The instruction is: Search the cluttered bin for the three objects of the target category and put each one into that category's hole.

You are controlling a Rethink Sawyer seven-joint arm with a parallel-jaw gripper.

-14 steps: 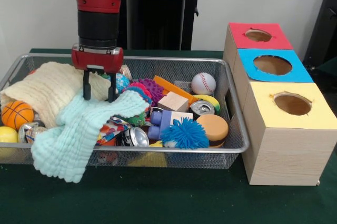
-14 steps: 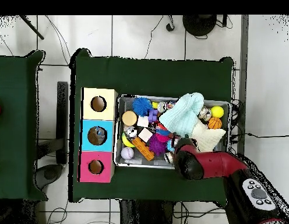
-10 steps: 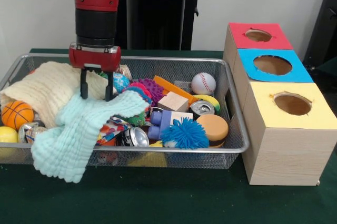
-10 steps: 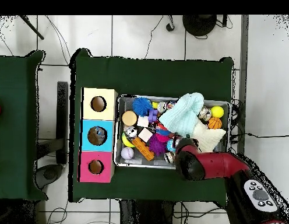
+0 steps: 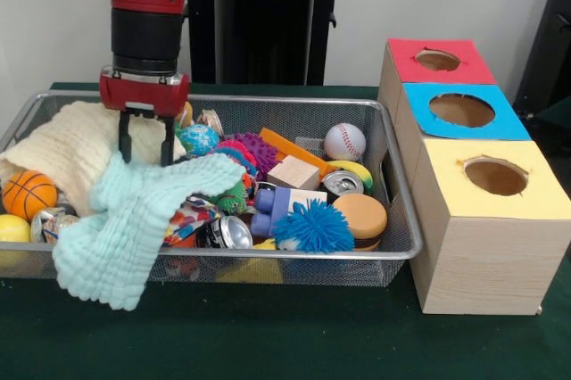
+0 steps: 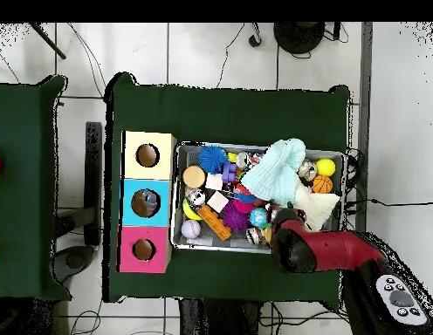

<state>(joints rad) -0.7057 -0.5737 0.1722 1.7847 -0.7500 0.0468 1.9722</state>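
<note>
The wire mesh bin [image 5: 268, 100] is full of toys and cloths; it also shows in the overhead view [image 6: 175, 196]. No clear plastic bottle shows plainly in either view. My gripper [image 5: 145, 155] hangs at the bin's back left, open and empty. Its fingertips [image 5: 125, 150] are just above where the mint cloth [image 5: 134, 219] meets the cream cloth [image 5: 71, 152]. In the overhead view the arm [image 6: 294, 249] covers the gripper. The mint cloth drapes over the bin's front rim.
Three wooden boxes with holes stand to the right of the bin: red [image 5: 437, 60], blue [image 5: 461, 110], yellow [image 5: 495, 176]. In the bin lie silver cans [image 5: 343, 184], a baseball [image 5: 344, 141], a small basketball [image 5: 27, 194], a blue spiky ball [image 5: 314, 227] and blocks.
My gripper has moved left and a little toward the back of the bin, still open. A blue-green ball behind the mint cloth now shows more.
</note>
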